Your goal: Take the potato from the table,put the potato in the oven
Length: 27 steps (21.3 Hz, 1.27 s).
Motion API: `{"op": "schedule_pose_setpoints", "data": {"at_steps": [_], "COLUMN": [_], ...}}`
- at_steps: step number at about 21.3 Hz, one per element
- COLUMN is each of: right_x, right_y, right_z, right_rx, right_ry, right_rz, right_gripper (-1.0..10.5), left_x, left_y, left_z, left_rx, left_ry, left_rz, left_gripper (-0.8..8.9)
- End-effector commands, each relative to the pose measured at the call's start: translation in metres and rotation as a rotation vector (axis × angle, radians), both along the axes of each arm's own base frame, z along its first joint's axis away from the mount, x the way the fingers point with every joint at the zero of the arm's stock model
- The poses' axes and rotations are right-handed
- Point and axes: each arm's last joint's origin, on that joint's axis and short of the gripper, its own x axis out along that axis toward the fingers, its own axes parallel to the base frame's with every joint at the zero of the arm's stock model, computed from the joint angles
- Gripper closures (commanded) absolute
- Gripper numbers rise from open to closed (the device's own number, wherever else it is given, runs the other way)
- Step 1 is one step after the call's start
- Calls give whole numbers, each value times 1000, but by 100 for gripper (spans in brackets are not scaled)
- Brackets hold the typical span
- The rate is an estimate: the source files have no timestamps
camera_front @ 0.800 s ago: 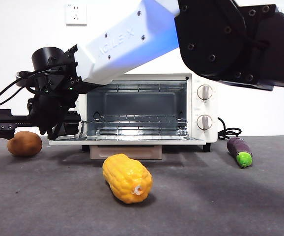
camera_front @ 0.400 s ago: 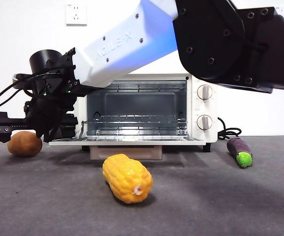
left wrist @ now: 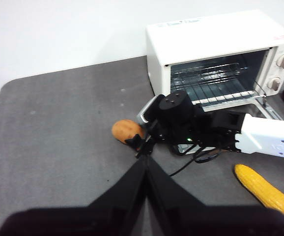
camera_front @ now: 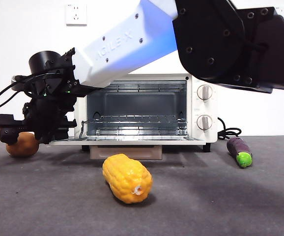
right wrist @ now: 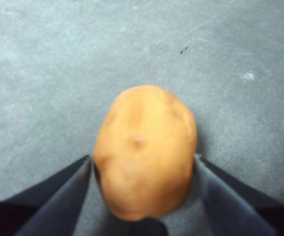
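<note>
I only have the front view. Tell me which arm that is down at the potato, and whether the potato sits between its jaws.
Observer: It is the right gripper. Its wrist view shows the potato between its open jaws, one on each side. I cannot tell whether they touch it.
Operator: Report the other arm.
Observer: The left gripper hangs high over the table, well back from the oven, jaws shut and holding nothing.
</note>
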Motion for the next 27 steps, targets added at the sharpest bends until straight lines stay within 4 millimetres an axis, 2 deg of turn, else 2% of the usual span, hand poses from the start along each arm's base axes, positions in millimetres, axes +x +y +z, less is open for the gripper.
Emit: {"op": "schedule_pose_setpoints", "data": {"at_steps": [1,3,5,8,10,15,17,19,22,24,26,27], "right_x": [-3,-2,-2,-3,-3,-5,-5,-6,-14,-22,-34,-39], "right_y": [3,3,3,4,4,6,6,4,0,-9,-19,-28], "right_z": [-22,-22,-22,-21,-21,-21,-12,8,51,87,112,130], "right_rx": [-27,-25,-24,-17,-16,-16,-13,-22,-6,3,-19,-40], "right_ry": [20,17,16,10,8,9,8,15,-3,-9,10,27], "right_rz": [10,8,8,9,9,13,12,13,24,25,31,28], "right_gripper": [637,641,707,709,759,761,761,761,762,762,762,762], "left_x": [-1,-1,-1,-1,-1,-1,-1,-1,-1,-1,-1,-1], "left_y": [1,1,1,1,1,1,1,1,1,1,1,1], "left_z": [1,1,1,1,1,1,1,1,1,1,1,1], "left_rx": [10,10,9,10,17,29,33,32,32,32,34,34], "left_ry": [-11,-11,-11,-11,-12,-14,-15,-15,-15,-15,-15,-15], "left_rz": [7,7,6,6,3,4,4,3,3,3,3,2], "left_gripper": [820,820,820,820,820,820,820,820,820,820,820,820]}}
